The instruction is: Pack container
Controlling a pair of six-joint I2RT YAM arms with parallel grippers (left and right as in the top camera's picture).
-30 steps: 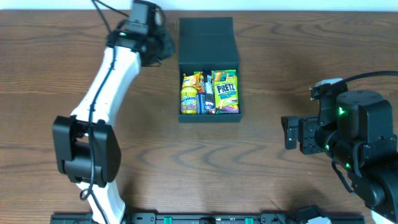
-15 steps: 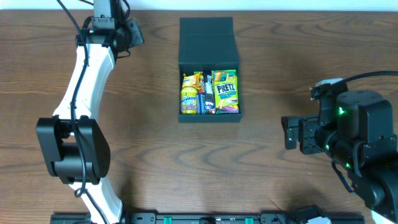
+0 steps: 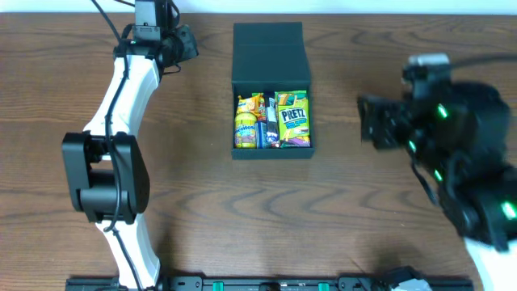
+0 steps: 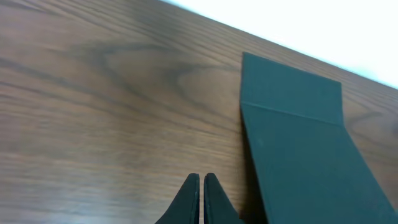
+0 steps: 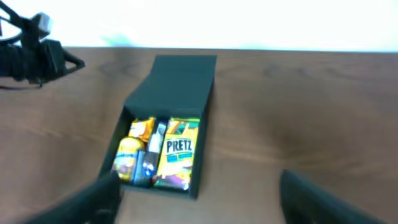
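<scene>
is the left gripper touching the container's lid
Apart. The overhead view shows bare table between the left gripper and the container lid; the left wrist view agrees.

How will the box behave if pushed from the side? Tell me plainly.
The box probably slides rather than tips: it sits low and flat on the table. The packets fill it, so it is likely heavier than when empty, though still light. Its open lid lies back behind it and may flop at the hinge.

The dark container (image 3: pixel 271 89) sits mid-table, flap lid open, packed with snacks.
</scene>
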